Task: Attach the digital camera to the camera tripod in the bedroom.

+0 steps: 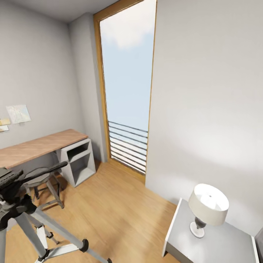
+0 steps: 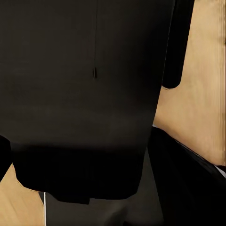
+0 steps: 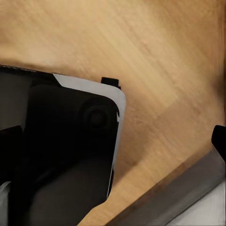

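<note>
Looking out from my head camera, I see the bedroom with its pale grey walls (image 1: 204, 91) and light wood plank floor (image 1: 117, 215). The camera tripod (image 1: 22, 215) stands at the lower left of that view, close to me: its black head (image 1: 9, 179) sits at the top, the long black pan handle (image 1: 45, 171) reaches out toward the desk, and the silver legs (image 1: 34, 230) spread down to black joints near the floor. Nothing that I can make out as the digital camera sits on the head. Behind the tripod a stool (image 1: 44, 184) stands at the wood-topped desk (image 1: 40, 146), whose grey open-shelf unit (image 1: 78, 162) is at its end. Small pictures (image 1: 18, 114) hang on the wall above the desk. A tall window (image 1: 128, 80) with a wooden frame and horizontal rails across its lower part fills the corner beyond. At the lower right a white lamp (image 1: 207, 208) stands on a grey bedside table (image 1: 226, 241).

My left wrist camera is mostly blocked by a large dark surface very close to the lens, with plank floor showing past its edges; whether those jaws are wide or narrow I cannot tell. My right wrist camera shows floor, a black rounded body with a pale edge, and a grey strip; the state of those jaws I cannot tell either
</note>
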### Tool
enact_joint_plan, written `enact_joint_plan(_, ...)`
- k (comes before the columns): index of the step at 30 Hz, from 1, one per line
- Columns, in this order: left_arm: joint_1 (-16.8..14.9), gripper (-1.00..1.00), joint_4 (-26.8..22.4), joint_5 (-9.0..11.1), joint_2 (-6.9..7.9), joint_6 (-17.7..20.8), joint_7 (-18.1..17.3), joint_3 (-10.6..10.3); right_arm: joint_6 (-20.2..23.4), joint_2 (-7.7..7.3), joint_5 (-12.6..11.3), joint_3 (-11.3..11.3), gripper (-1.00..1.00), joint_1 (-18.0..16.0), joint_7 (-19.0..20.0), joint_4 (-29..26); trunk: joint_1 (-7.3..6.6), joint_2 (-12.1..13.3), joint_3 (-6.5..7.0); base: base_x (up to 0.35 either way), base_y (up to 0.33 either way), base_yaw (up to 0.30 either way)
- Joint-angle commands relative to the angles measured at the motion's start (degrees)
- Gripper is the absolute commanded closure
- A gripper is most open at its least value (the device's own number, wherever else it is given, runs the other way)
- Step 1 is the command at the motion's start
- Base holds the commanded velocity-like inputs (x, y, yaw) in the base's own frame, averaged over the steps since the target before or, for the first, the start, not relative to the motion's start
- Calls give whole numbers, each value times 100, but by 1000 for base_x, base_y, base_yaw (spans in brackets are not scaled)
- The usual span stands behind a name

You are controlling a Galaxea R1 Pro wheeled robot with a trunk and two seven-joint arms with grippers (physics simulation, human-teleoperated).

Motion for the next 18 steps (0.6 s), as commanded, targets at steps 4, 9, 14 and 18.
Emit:
enact_joint_plan(4,-1,100,-1,32,0,1,7,-50,-42,-9,38,16,-100,-6,20,18,5,-3,-2,318,-123,0)
enact_joint_plan(9,-1,100,-1,32,0,-4,7,-50,-43,-11,39,16,-100,-6,26,18,5,-3,-2,255,-101,0)
enact_joint_plan(14,-1,100,-1,32,-2,-5,8,-50,-21,9,28,13,-100,-6,-20,18,5,-3,-2,58,-23,0)
enact_joint_plan(18,-1,100,-1,32,-1,-6,7,-50,-9,24,23,9,-100,-6,-30,18,5,-3,-2,54,-12,2)
